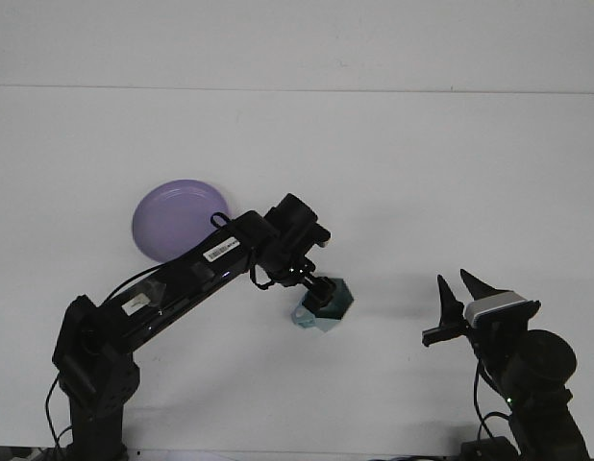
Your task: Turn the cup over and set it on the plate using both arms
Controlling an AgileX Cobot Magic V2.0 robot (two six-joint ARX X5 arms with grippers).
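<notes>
We see a plain white worktop [422,173] filling most of the view, meeting a pale wall [297,38] along a straight line at the back.

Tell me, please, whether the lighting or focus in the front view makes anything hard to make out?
Front view: even, bright light on the white table, only faint shadows; the left gripper is a dark mass over the teal cup, so its fingers are unreadable; the purple plate looks sharp.
</notes>
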